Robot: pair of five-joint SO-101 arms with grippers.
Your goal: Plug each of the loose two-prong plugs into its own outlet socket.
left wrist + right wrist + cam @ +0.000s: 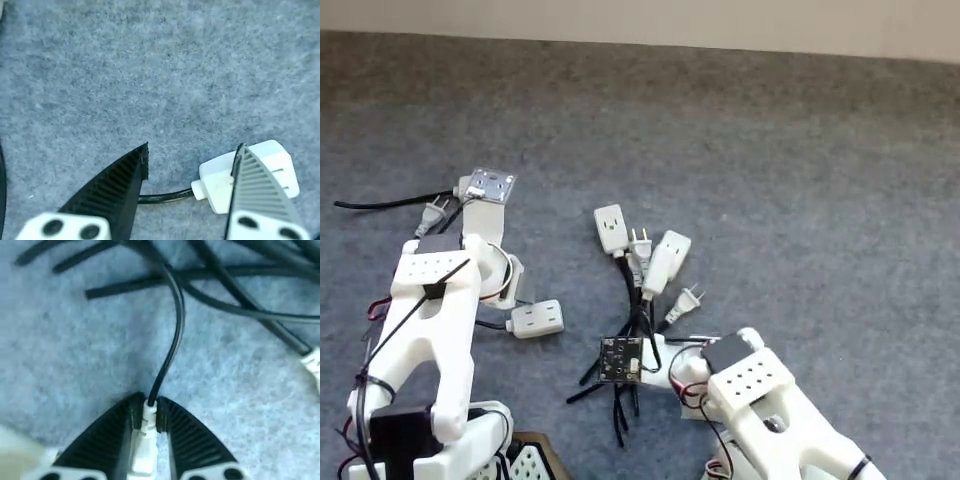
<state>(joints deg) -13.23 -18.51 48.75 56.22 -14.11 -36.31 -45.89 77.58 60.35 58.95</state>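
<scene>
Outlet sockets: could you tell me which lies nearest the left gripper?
The lone outlet socket beside the left gripper; two others lie among the central cords.

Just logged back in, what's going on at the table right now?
The right gripper is shut on the white end of a black cord, near the tangle of cords. The left gripper is open, low over the table, with a white socket lying beside one finger, not gripped. Three more sockets and three loose plugs lie with prongs bare, so none of these is plugged in yet.
</scene>
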